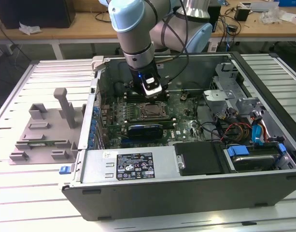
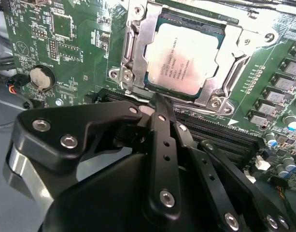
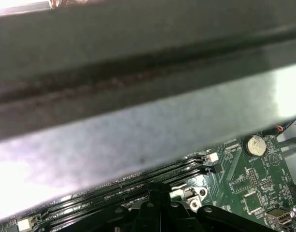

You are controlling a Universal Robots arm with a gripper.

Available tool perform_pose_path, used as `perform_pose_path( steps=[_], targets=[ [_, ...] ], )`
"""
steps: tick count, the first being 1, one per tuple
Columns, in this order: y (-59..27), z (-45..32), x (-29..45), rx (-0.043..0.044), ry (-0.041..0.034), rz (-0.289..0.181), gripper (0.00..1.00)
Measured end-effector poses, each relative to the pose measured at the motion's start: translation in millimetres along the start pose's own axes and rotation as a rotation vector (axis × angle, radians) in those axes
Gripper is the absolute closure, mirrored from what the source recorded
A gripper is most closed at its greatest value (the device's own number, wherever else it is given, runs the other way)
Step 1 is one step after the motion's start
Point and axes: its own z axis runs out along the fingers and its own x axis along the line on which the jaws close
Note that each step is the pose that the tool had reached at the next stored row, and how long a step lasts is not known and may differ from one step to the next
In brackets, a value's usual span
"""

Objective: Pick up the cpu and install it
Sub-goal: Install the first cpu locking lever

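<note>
- Exterior view: arm reaches down into the open computer case [image 1: 186, 193], which lies on its side on a slatted metal table [image 1: 22, 203]
- Gripper [image 1: 153, 93] sits low over the motherboard [image 1: 186, 126], just behind the socket [image 1: 151, 111] as that view frames it
- Second wrist view: the cpu [image 2: 182, 65] lies flat inside the socket frame [image 2: 138, 46], silver top face up, edges square to the frame opening
- Nothing is in the gripper [image 2: 160, 108]; the dark fingers [image 2: 162, 140] are drawn together into a single narrow tip, closed on nothing
- That tip rests at or just above the near edge of the cpu, by the frame's lower bar; cannot tell whether it actually touches
- Metal frame surrounds the chip on all sides; screws [image 2: 216, 101] visible at its corners
- Round coin cell battery [image 2: 40, 77] on the board, well apart from the socket; the same cell [image 3: 255, 144] appears in the first wrist view, next to long dark memory slots [image 3: 138, 186]
- First wrist view: a grey case wall [image 3: 138, 106] runs across the frame, with the gripper's dark finger linkage [image 3: 157, 212] at the bottom edge
- Grey plastic fixture tray [image 1: 41, 137] with upright posts stands on the table at the exterior view's left, beside the case
- Power supply block [image 1: 133, 166] with a label sits along the near side of the case
</note>
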Motion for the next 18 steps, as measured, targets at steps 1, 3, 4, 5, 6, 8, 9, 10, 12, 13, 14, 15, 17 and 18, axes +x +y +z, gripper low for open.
perform_pose_path(
  steps=[1,3,4,5,6,8,9,10,12,13,14,15,17,18],
  targets=[
    [0.2,-1.5,-0.3,0.0003,-0.0001,0.000,0.89],
    [1.3,-6.8,-1.2,-0.0002,-0.0001,0.000,0.89],
    [1.6,-8.3,-1.5,-0.0002,-0.0001,0.000,0.89],
    [2.0,-10.6,-1.9,-0.0002,-0.0001,0.000,0.89],
    [2.2,-11.3,-2.1,-0.0001,-0.0001,0.000,0.89],
    [2.4,-11.4,-2.1,-0.0009,0.0000,0.000,0.89],
    [2.7,-11.4,-1.9,-0.0015,0.0002,0.000,0.89],
    [3.4,-11.3,-1.7,-0.0028,0.0004,0.001,0.89],
    [4.6,-11.0,-1.3,-0.0047,0.0009,0.001,0.89],
    [4.9,-10.8,-1.1,-0.0049,0.0008,0.002,0.89],
    [5.0,-10.6,-1.0,-0.0050,0.0007,0.002,0.89],
    [5.1,-10.3,-0.7,-0.0049,0.0006,0.002,0.89],
    [5.0,-9.7,0.0,-0.0051,-0.0002,0.002,0.89],
    [4.8,-9.2,0.6,-0.0055,-0.0015,0.002,0.89]
  ],
)
